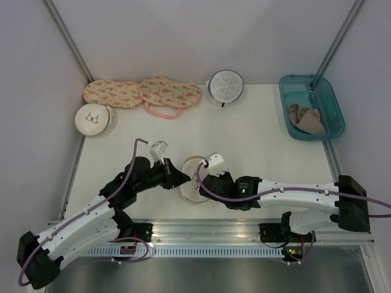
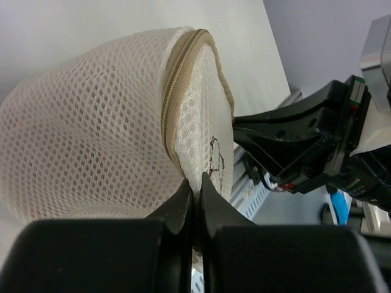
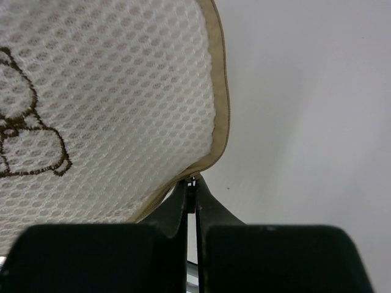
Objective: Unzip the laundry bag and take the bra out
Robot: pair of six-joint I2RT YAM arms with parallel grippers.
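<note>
Left claw (image 2: 195, 188) clenched, pinching bag (image 2: 91, 134) mesh just beside zipper (image 2: 174, 79). Right claw (image 3: 191, 186) clenched on bag's tan edge, opposite face. Bag tilted up between both claws, over near-centre of table (image 1: 263, 152). Zipper closed where visible.

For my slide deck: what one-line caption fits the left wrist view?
Left gripper shut on the rim of the mesh laundry bag, tan zipper closed.

The laundry bag (image 1: 189, 191) is by the table's (image 1: 263, 146) near edge. The left gripper (image 1: 181, 177) and right gripper (image 1: 202, 177) flank it.
</note>
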